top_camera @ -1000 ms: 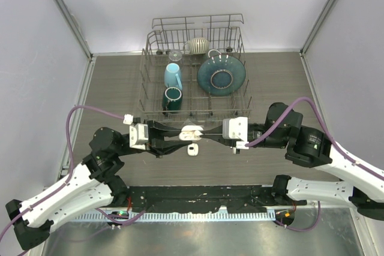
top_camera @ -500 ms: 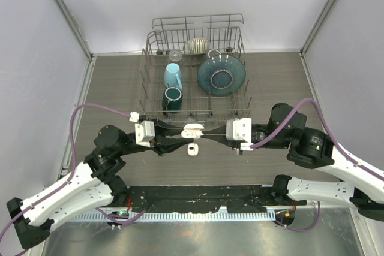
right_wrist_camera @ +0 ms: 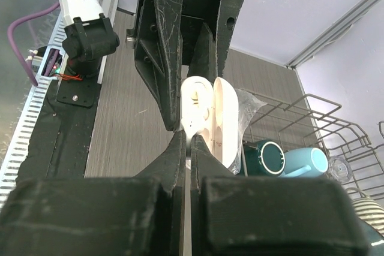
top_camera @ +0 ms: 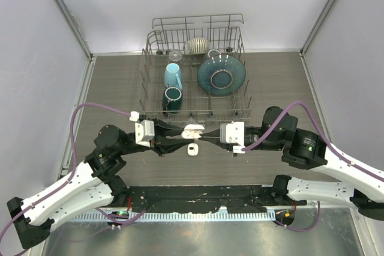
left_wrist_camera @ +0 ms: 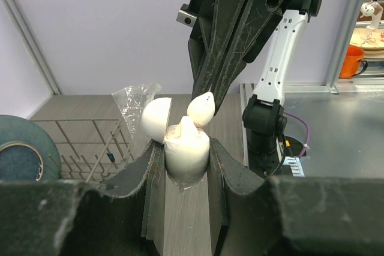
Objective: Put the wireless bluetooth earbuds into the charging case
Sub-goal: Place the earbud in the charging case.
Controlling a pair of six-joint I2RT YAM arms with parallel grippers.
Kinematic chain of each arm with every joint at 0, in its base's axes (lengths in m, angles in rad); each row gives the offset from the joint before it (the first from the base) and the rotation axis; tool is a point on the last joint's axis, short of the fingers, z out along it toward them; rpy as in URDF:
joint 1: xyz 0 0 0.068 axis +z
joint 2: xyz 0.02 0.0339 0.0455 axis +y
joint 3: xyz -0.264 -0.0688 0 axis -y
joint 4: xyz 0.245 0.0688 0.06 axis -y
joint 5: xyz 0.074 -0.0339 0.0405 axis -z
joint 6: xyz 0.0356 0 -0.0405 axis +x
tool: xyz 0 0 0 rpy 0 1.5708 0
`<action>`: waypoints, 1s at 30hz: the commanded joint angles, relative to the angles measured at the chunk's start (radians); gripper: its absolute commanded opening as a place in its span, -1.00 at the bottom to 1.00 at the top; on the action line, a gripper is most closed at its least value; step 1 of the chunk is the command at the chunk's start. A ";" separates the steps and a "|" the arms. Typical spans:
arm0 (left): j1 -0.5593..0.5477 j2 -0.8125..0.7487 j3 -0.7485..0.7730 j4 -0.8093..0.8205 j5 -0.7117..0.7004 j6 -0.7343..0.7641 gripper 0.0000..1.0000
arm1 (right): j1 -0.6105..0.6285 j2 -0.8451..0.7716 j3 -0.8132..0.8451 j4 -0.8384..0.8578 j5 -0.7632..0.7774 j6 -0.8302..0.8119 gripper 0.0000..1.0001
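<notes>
Two arms meet nose to nose over the middle of the grey wood-grain table [top_camera: 108, 82], just on the near side of the wire dish rack [top_camera: 145, 76]. Your left gripper [left_wrist_camera: 186, 155] comes in from the left. Its fingers are clamped narrow around the body of the small glossy white plastic charging case [left_wrist_camera: 187, 145], holding it up off the table with the open side facing the other arm. The rounded lid [left_wrist_camera: 156, 118] is flipped open and leans off to the left in the left wrist view. A crinkly scrap of clear plastic film [left_wrist_camera: 133, 95] sits just behind it.

Your right gripper [right_wrist_camera: 187, 141] reaches in from the right with its fingers squeezed almost together, pinching a tiny glossy white earbud [left_wrist_camera: 201, 108] right at the tips. That earbud sits at the case's open mouth, touching or just about touching the rim on its right side. I can't tell from these views whether its stem is in the socket. There's a white nub poking up in the middle of the case too, and I can't tell what that is either.

From the top camera, a second small white pebble-shaped case [top_camera: 192, 150] lies on the table just to the near side of the held one, apart from both grippers. In the rack you've got a dark teal glazed plate [top_camera: 221, 75], a light blue cup [top_camera: 173, 76] and a dark teal mug [top_camera: 171, 98], all on the far side of the grippers.
</notes>
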 commanded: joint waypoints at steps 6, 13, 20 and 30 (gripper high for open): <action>-0.004 -0.016 0.031 0.089 0.035 -0.020 -1.00 | 0.005 -0.039 -0.007 0.042 0.050 -0.024 -0.99; -0.003 -0.012 0.029 0.103 0.050 -0.032 -1.00 | 0.005 -0.024 -0.013 0.044 0.047 -0.027 -0.99; -0.003 -0.007 0.029 0.129 0.059 -0.038 -1.00 | 0.005 0.001 -0.030 0.064 0.025 -0.022 -0.98; -0.004 -0.035 0.002 0.161 0.002 -0.024 -1.00 | 0.005 0.008 -0.021 0.007 0.005 -0.002 -0.99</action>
